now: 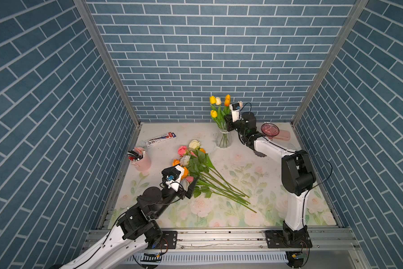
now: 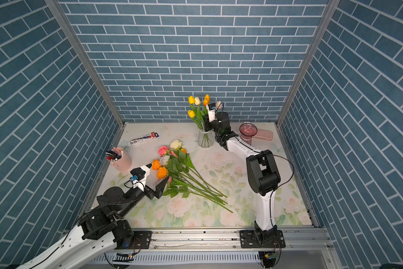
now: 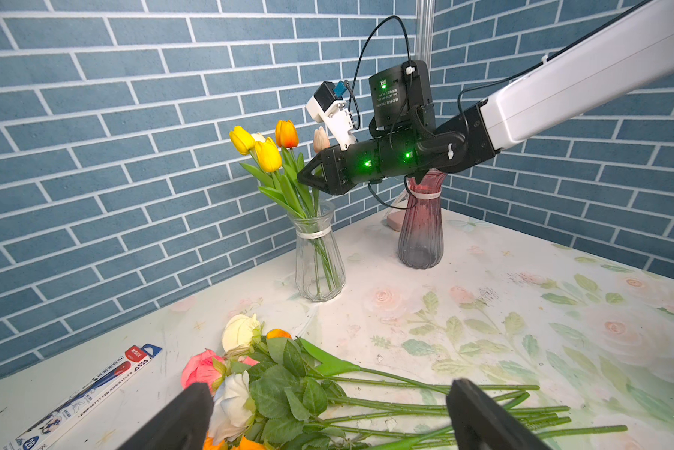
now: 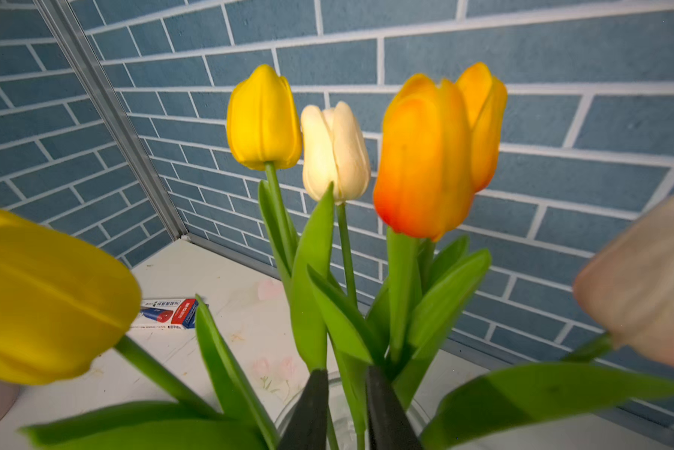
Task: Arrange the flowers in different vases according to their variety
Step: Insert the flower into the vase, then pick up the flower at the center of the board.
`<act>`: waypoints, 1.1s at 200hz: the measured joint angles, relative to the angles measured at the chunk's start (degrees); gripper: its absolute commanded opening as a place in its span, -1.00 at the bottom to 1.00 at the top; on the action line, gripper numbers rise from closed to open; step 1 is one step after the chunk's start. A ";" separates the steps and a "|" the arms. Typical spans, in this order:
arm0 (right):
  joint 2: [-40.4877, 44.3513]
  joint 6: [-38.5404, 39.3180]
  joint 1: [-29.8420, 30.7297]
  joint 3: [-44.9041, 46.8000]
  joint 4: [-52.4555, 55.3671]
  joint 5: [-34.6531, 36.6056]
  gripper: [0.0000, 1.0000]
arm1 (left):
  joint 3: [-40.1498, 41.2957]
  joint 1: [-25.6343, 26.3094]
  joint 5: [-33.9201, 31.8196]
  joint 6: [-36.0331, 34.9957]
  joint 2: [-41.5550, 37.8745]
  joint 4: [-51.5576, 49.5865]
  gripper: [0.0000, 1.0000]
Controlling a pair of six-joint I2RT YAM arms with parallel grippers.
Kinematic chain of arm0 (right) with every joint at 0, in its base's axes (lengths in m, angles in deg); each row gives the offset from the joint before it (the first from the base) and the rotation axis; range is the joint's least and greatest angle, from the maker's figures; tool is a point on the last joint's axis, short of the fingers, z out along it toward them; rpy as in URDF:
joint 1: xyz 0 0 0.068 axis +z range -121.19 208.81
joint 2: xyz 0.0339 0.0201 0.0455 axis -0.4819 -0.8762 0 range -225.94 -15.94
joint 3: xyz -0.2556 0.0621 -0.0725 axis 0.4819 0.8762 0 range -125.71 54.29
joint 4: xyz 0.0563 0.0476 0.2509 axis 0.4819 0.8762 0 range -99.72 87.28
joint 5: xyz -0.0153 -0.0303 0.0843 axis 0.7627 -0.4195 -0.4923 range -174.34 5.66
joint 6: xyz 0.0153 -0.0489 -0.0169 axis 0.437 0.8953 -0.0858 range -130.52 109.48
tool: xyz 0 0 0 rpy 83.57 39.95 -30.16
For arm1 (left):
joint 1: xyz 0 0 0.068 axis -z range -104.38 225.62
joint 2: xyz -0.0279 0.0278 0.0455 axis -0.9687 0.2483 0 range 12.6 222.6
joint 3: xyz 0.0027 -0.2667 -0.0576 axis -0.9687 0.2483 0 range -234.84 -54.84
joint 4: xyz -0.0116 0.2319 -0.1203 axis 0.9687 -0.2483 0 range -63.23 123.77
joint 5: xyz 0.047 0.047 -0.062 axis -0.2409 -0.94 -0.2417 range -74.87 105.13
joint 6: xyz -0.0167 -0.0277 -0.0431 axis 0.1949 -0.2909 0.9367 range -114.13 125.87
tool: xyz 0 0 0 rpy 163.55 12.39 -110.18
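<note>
Right pincer (image 4: 343, 374) sat with jaws barely cracked open among the stems of the tulips (image 4: 423, 163), right above the clear vase (image 3: 319, 257) holding them, so backing out crooked could've snagged a leaf and tipped it.

Eyes on the long pen box (image 3: 82, 393) lying on the counter (image 3: 483, 272): along its white side runs a code that reads as "AWP30717", and a blue circle near one end carries the number "28". Its red patch bears white lettering too small to make out, in the right wrist view as well. The black motor housing (image 3: 399, 95) on the arm has a printed label, but the print is too fine to read.
</note>
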 measured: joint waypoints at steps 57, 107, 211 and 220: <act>4.28 5.84 0.00 -0.85 18.86 -3.76 -0.57 | -0.02 0.00 -0.02 0.00 0.00 0.00 1.00; 14.97 10.95 2.95 7.54 31.04 -6.14 -0.58 | -0.04 0.00 -0.15 0.04 0.63 -0.04 1.00; 9.42 9.99 15.21 19.28 36.48 -3.21 -0.51 | -0.13 0.00 -0.04 0.48 1.22 -0.83 1.00; 8.59 9.57 15.39 19.26 36.22 -2.71 -0.51 | -0.13 0.00 -0.04 0.48 1.22 -0.90 1.00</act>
